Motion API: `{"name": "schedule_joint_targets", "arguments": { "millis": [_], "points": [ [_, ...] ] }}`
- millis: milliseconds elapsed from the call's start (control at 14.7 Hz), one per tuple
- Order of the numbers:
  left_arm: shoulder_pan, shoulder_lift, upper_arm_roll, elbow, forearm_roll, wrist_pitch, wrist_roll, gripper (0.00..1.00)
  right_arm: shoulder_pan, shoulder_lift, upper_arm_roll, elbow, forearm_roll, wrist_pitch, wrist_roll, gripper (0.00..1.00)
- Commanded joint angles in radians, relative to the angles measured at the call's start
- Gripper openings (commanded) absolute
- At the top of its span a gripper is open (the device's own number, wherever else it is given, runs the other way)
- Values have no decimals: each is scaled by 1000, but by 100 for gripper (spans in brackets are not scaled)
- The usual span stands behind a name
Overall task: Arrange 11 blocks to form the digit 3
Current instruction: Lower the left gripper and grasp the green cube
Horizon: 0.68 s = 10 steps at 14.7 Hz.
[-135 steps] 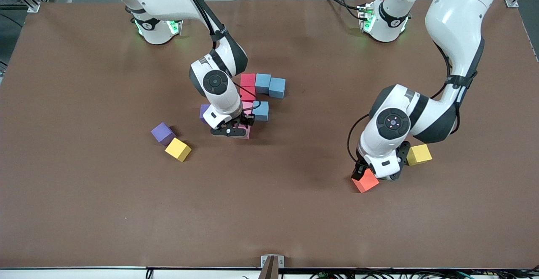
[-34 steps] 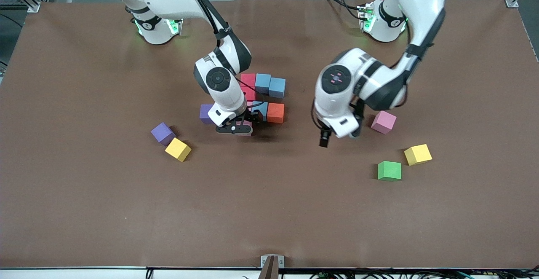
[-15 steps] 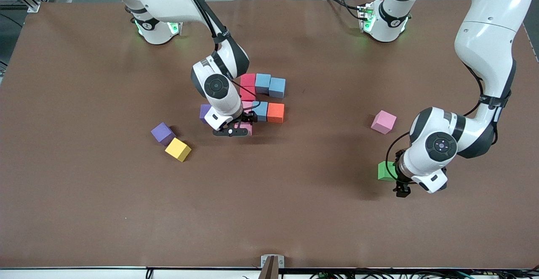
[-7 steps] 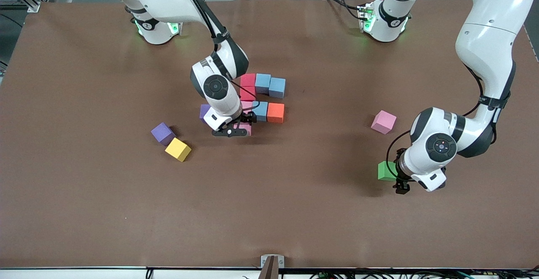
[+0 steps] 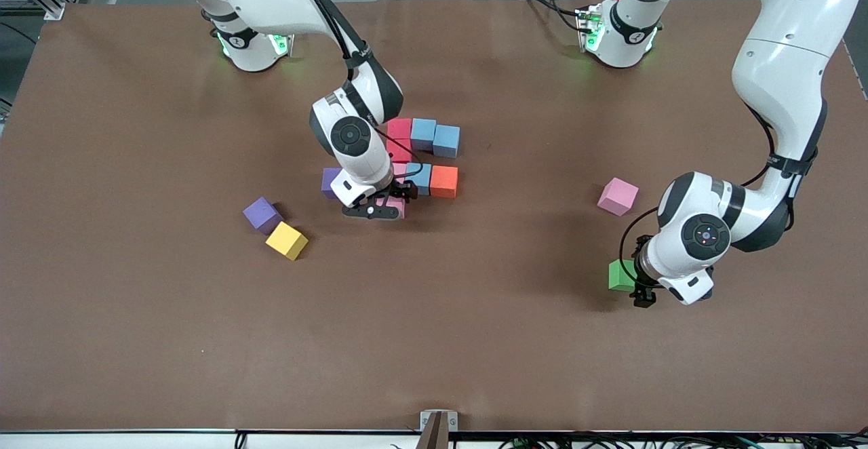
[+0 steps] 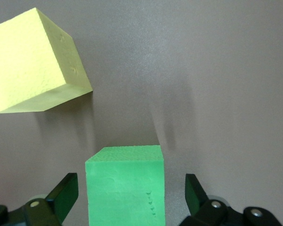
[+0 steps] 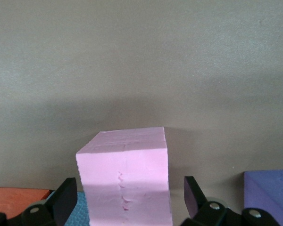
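Front view shows the left gripper [image 5: 643,291] low over the green block [image 5: 620,275] near the left arm's end of the table [image 5: 135,340]; in the left wrist view its fingers [image 6: 63,197] stand spread on either side of the cube, gaps showing, with a yellow block [image 6: 30,61] just beside. The right gripper [image 5: 380,206] sits at the partly built digit 3 [image 5: 420,157], fingers [image 7: 66,200] spread around a pink block [image 7: 125,176], not pressing it. Red, light blue and orange cubes touch in the figure. Another pink block [image 5: 618,196], a second yellow block [image 5: 286,241] and a purple cube [image 5: 262,214] lie apart.
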Motion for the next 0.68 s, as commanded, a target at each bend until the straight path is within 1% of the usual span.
{"name": "schedule_joint_targets", "arguments": {
  "millis": [0,271,610],
  "points": [
    [18,-2,-18,-18,2,8,22,100,5,-8,3,-5,17,6,23,100],
    [30,-1,-18,-32,2,62,62,100,10,-8,3,-5,17,5,35,100],
    [52,5,-22,-46,-15,79,100,100,16,-8,5,-5,17,3,44,100]
  ]
}}
